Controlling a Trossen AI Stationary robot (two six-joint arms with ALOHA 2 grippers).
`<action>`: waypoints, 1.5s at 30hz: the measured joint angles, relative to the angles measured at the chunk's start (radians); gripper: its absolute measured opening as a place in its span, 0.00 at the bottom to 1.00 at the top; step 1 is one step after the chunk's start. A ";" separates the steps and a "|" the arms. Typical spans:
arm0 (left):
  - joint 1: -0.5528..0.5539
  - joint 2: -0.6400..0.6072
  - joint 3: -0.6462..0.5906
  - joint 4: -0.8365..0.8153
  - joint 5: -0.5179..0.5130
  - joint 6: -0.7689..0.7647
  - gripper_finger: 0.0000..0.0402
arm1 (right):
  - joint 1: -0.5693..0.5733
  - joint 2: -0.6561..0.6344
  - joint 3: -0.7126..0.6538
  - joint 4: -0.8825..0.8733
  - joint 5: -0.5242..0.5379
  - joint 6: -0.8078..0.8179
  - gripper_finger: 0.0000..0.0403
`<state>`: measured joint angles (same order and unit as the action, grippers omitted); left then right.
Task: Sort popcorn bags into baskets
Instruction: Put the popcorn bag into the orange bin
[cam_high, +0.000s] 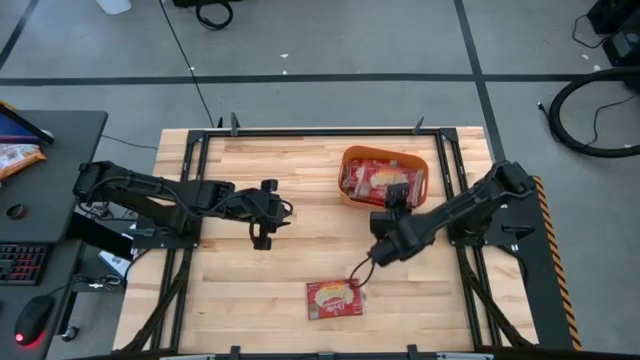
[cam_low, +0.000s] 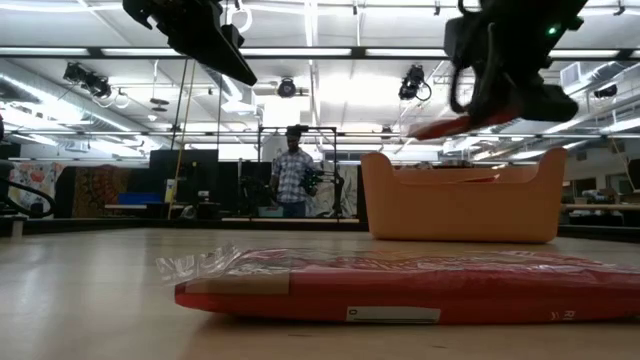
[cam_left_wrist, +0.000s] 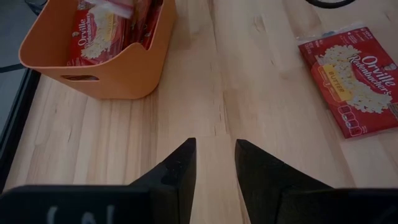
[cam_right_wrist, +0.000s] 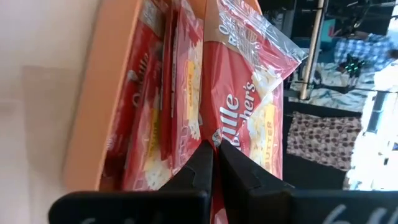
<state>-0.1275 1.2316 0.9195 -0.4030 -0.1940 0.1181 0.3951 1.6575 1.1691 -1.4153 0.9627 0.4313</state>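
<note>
White script reading "Orville Redenbacher's" is showing on the red popcorn bag (cam_left_wrist: 356, 78) lying on the table, with "BUTTER" on its yellow strip; "Orville" is showing on a bag (cam_left_wrist: 93, 31) in the orange basket (cam_left_wrist: 124, 71), and "BUTTER" on the held bag (cam_right_wrist: 252, 118)

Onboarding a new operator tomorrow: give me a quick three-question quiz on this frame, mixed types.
1. True or false: the right gripper is shut on a popcorn bag.
2. The orange tub: A) empty B) holds popcorn bags C) tipped over.
3. Fill in: one bag lies flat on the ____.

The left gripper hangs open above the table.

Key: 1 true; 2 B; 3 table.
</note>
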 joint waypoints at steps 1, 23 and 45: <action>0.000 0.000 0.000 0.000 0.000 0.000 0.29 | -0.014 -0.018 -0.016 0.027 0.000 -0.023 0.04; 0.000 0.000 0.000 0.032 0.000 0.010 0.29 | -0.445 -0.320 -0.369 0.820 -0.243 -0.670 0.22; 0.000 0.000 0.000 0.003 0.020 -0.081 0.29 | -0.163 -0.292 -0.286 1.039 -0.827 -0.280 0.31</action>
<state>-0.1272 1.2316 0.9195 -0.4004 -0.1743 0.0372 0.2318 1.3653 0.8828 -0.3765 0.1361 0.1512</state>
